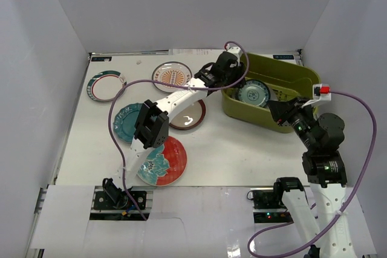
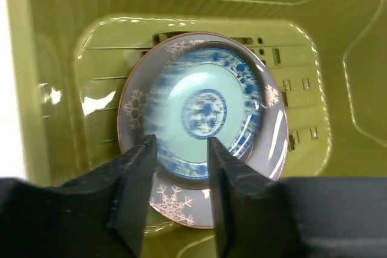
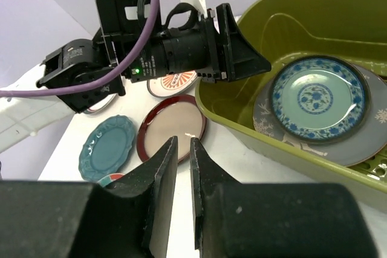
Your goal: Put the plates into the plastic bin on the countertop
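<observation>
The olive plastic bin (image 1: 302,77) stands at the back right of the white countertop (image 1: 242,149). In it the small blue-and-white plate (image 2: 205,110) lies on the grey floral plate (image 2: 272,143). My left gripper (image 2: 180,149) hangs open and empty just above their near edge, over the bin's left end (image 1: 233,72). My right gripper (image 3: 181,146) is shut and empty, outside the bin's front wall (image 1: 273,107). On the countertop lie the dark-red rimmed plate (image 1: 188,115), the sunburst plate (image 1: 172,77), the teal scalloped plate (image 1: 124,122), the white teal-rimmed plate (image 1: 104,84) and the red plate with teal flowers (image 1: 162,161).
White walls enclose the countertop on three sides. The left arm's purple cable (image 1: 121,98) loops over the plates on the left. The left arm's links (image 1: 151,126) cover part of the teal scalloped and red plates.
</observation>
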`<state>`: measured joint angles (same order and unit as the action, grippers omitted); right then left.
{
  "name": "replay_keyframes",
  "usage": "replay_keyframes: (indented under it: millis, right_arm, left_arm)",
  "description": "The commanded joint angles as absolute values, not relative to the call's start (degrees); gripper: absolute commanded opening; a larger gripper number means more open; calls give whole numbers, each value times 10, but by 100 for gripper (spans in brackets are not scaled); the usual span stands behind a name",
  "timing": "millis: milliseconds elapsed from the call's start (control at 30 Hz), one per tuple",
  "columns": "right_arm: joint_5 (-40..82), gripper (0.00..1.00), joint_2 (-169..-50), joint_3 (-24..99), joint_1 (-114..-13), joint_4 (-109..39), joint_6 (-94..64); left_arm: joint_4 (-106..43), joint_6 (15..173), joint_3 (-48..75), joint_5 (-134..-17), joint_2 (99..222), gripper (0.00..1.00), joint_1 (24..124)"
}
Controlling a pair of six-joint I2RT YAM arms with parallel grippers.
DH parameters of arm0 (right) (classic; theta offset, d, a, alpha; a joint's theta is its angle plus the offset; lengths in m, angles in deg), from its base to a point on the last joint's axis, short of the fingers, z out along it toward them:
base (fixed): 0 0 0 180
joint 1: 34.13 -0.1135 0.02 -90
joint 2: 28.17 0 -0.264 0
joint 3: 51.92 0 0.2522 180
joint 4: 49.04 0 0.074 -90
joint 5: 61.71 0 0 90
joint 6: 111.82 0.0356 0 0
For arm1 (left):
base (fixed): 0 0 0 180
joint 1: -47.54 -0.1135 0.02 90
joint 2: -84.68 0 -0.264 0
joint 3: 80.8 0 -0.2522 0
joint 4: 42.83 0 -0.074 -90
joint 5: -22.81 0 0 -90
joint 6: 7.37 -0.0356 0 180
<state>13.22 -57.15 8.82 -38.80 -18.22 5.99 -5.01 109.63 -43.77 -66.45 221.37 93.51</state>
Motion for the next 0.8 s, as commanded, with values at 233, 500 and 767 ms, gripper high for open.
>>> replay_keyframes:
  millis: [233, 500, 767]
  right_arm:
    - [49, 21, -556, 28, -391, -180, 58]
    - [-63, 36, -612, -101, -440, -302, 133]
    - [138, 62, -722, -126, -701, -434, 175]
  left_arm:
    - [-128, 1085, -418, -728, 2143, 82, 937]
    - [-147, 1078, -351, -749, 1969, 98, 884]
    - [-182, 1087, 100, -619, 1566, 98, 816]
